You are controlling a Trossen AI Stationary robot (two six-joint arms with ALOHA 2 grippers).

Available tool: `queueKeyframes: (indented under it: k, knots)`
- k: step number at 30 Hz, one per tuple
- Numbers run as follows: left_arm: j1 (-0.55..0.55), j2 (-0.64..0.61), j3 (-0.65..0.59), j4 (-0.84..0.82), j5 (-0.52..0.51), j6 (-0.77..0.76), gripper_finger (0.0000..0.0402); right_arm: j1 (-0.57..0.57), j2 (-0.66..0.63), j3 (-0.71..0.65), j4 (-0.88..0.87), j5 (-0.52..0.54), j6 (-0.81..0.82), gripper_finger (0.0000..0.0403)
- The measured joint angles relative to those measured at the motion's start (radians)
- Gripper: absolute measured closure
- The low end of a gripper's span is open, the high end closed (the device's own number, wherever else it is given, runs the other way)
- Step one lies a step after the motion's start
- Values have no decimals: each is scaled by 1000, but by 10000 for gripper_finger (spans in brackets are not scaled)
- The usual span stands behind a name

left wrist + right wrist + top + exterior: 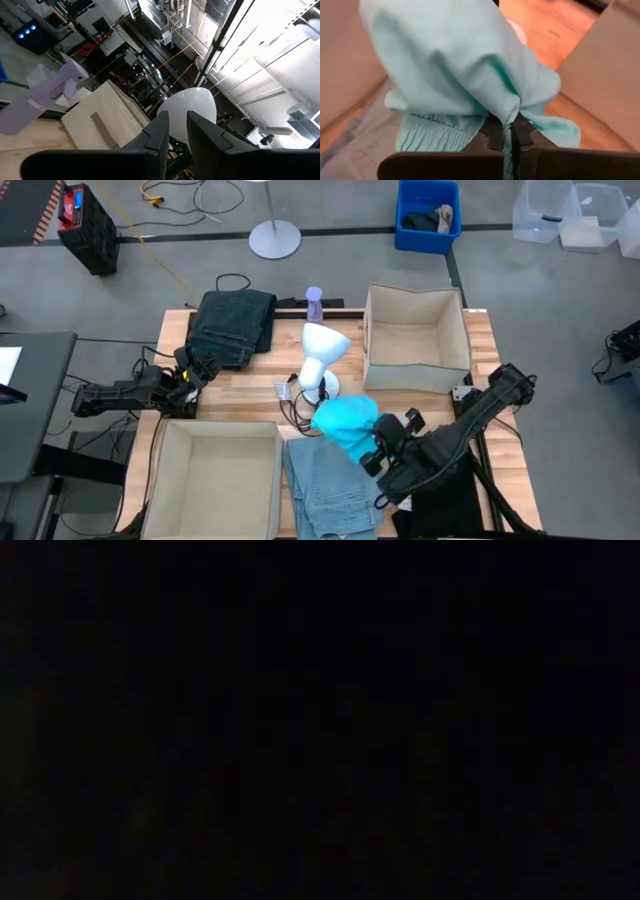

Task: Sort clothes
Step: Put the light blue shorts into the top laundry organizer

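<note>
The teal shirt [345, 420] is bunched above mid table, near the lamp, with my right gripper [372, 452] shut on it; it fills the right wrist view [455, 65]. The light blue jeans [330, 490] lie flat at the near edge, partly under the shirt. The dark green trousers [235, 325] lie folded at the far left. My left gripper [188, 377] is at their near left corner, its fingers [162, 132] a narrow gap apart with nothing between them. A black garment [445, 510] shows under my right arm. The low view is dark. My right gripper pinches a gathered fold of the teal shirt [509, 117] between its two fingers, coming from the table's near right side. The cloth is drawn to a point at the fingers. The rest of the shirt bulges ahead of them, its lower part in the air above the jeans [350, 150].
A white desk lamp [320, 355] and a purple spray bottle [314, 302] stand at mid table. One beige fabric box [415, 340] stands at the far right, another [215, 480] at the near left. Cables lie around the lamp base.
</note>
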State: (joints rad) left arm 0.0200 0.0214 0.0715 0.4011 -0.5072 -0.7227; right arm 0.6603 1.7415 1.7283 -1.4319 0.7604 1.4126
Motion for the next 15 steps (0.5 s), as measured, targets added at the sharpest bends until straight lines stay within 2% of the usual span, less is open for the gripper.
queueKeyframes:
  k: [10, 15]
  knots:
    - [0, 0, 0, 0, 4, 0, 336, 70, -190, 23, 3, 13, -141, 397]
    - [0, 0, 0, 0, 5, -1, 336, 119, -280, 23, 2, 127, -168, 397]
